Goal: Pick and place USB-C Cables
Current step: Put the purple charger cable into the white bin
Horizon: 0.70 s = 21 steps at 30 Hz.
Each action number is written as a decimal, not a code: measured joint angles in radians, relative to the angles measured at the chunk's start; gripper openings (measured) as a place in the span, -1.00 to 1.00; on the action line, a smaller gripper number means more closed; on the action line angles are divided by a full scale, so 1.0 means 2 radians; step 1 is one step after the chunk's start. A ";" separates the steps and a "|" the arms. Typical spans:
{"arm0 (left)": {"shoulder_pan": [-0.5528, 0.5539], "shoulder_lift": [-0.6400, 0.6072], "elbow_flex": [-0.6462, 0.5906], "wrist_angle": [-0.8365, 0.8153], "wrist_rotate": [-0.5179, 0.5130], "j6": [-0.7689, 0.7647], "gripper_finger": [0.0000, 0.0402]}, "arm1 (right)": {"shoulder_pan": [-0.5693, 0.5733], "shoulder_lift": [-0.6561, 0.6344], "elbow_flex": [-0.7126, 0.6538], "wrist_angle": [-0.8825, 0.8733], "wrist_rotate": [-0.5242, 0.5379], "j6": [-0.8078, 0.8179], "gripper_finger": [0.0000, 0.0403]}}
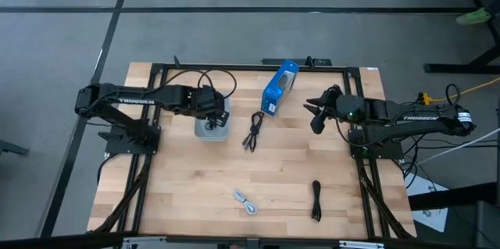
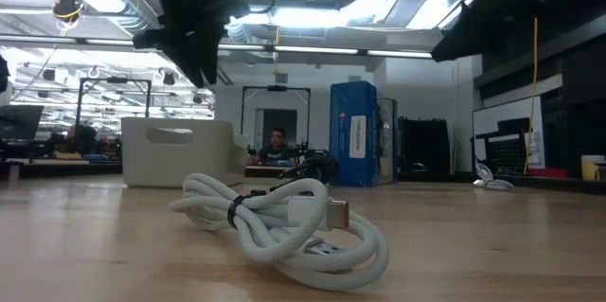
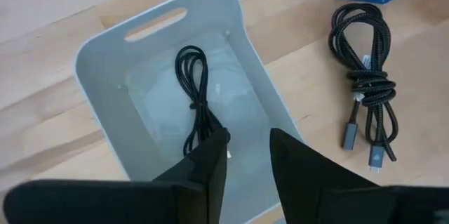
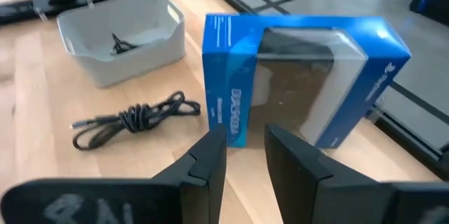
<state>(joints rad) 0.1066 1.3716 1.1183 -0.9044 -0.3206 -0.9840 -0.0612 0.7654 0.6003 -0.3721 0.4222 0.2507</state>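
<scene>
**One cable in the bin, three on the desk**

The left hand (image 3: 242,157) hangs over the grey bin (image 1: 212,129), fingers a little apart, holding nothing. A black cable (image 3: 196,101) lies inside. The right hand (image 1: 316,116) waits near the blue box (image 1: 280,87), fingers slightly apart. Another black cable (image 1: 252,131), a white cable (image 1: 245,202) and a third black cable (image 1: 316,200) lie on the desk (image 1: 180,186).

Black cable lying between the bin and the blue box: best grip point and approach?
Grip the black cable at its knotted middle, where the strands bunch thickest, coming straight down with the fingers across its long axis. It lies flat on the table, clear of the bin and blue box.
</scene>
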 joint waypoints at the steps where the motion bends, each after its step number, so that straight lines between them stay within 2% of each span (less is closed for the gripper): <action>1: -0.001 0.000 0.000 0.000 -0.001 0.000 -0.49 | 0.000 0.000 0.000 -0.006 0.000 0.000 -0.49; 21: -0.006 0.000 0.000 0.000 -0.002 0.000 -0.49 | 0.000 0.000 0.000 -0.030 0.001 0.031 -0.49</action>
<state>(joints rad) 0.0952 1.3716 1.1187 -0.9037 -0.3248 -0.9848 -0.0612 0.7654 0.6003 -0.4321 0.4236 0.3130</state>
